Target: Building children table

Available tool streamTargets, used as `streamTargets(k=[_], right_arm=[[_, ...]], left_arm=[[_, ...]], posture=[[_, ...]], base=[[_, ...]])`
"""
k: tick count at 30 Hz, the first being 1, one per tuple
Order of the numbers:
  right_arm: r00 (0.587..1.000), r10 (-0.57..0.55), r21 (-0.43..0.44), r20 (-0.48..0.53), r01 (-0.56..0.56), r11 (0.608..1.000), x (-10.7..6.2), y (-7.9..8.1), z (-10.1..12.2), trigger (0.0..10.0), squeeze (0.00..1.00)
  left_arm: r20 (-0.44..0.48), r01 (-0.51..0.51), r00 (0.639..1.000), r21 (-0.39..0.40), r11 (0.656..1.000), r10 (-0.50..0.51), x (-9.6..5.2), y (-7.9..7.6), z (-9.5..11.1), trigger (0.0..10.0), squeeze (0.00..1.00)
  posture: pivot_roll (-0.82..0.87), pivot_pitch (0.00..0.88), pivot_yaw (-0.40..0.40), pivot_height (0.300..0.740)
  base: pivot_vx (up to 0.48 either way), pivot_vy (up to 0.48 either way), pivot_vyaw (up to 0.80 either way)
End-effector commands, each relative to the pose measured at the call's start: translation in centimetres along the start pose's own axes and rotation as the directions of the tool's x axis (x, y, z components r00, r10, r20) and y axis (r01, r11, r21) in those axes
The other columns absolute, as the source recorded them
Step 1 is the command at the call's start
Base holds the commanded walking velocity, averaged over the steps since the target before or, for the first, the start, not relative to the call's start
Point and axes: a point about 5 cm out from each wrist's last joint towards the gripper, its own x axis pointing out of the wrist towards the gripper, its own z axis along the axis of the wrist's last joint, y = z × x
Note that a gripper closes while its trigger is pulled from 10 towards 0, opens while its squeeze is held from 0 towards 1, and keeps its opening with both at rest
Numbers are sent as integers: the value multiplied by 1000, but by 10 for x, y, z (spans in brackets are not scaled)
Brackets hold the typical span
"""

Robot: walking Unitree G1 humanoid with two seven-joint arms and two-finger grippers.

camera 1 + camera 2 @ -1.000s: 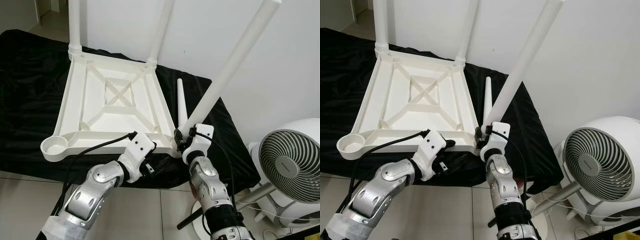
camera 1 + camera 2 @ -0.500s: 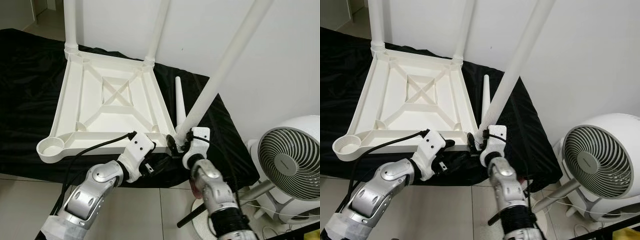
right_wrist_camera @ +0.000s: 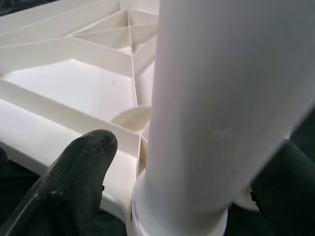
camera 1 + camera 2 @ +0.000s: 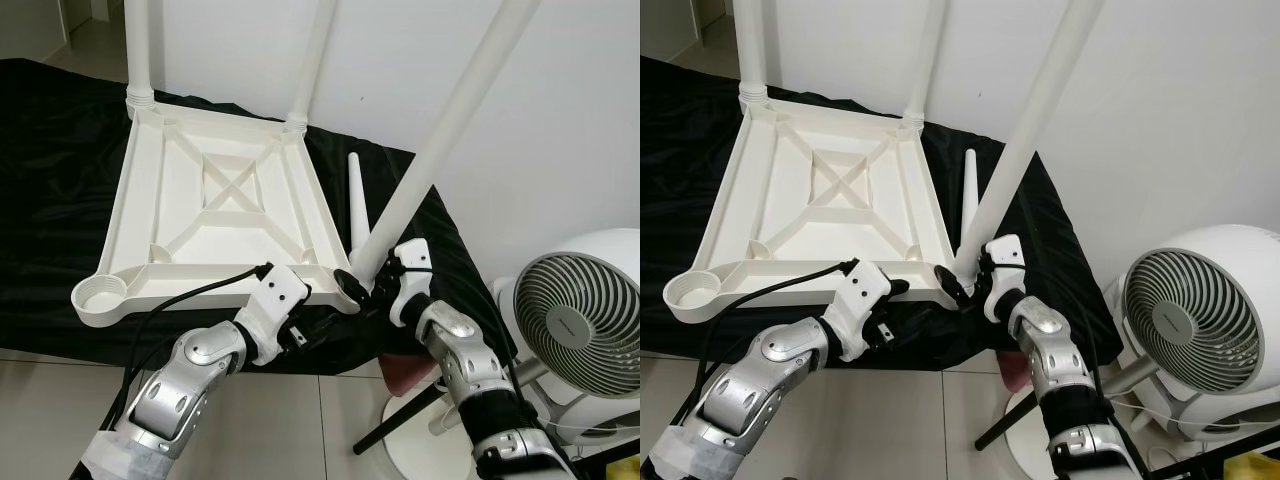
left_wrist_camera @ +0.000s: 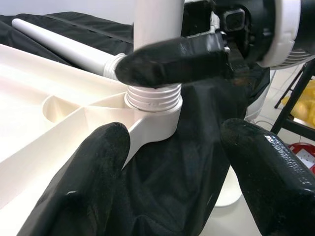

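Observation:
The white table top (image 4: 225, 235) lies upside down on a black cloth (image 4: 60, 150). Two legs (image 4: 137, 50) stand in its far corners. A third white leg (image 4: 450, 130) leans to the right, its threaded base (image 5: 152, 96) sitting at the near right corner socket. My right gripper (image 4: 362, 285) is open around this leg just above the base, fingers (image 3: 83, 162) on either side. My left gripper (image 5: 172, 137) stands open just in front of that corner, below the table's front edge. A fourth leg (image 4: 357, 200) lies loose on the cloth. The near left socket (image 4: 100, 298) is empty.
A white fan (image 4: 580, 320) on a stand is close to my right arm. The white wall (image 4: 560, 150) rises right behind the table. Tiled floor (image 4: 60, 400) lies in front of the cloth.
My right wrist has swung from the front of the leg's base round to its right side, and the leg stands a little steeper. The left arm has kept still.

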Motion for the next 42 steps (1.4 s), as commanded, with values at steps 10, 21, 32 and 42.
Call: streamTargets(k=[10, 21, 32, 42], right_arm=[[994, 101, -6, -45, -102, 995, 4, -4, -12, 4235, 0], [994, 88, 2, -67, -88, 996, 0, -11, -24, 0, 0], [998, -34, 88, -61, 40, 995, 1, -8, -29, 10000, 0], [916, -378, 171, -138, 398, 902, 4, 9, -41, 10000, 0]], left_arm=[[20, 46, 999, 9, 999, -46, 5, -2, 5, 10000, 0], [23, 44, 999, 5, 999, -45, 5, -3, 5, 10000, 0], [21, 50, 999, 5, 999, -50, 5, -4, 4, 10000, 0], [19, 53, 998, -1, 999, -53, 6, -8, 3, 10000, 0]], posture=[[164, 11, -222, 740], [158, 13, -220, 740], [151, 19, -221, 740], [154, 19, -233, 740]], base=[[0, 0, 0], [0, 0, 0], [0, 0, 0], [0, 0, 0]])
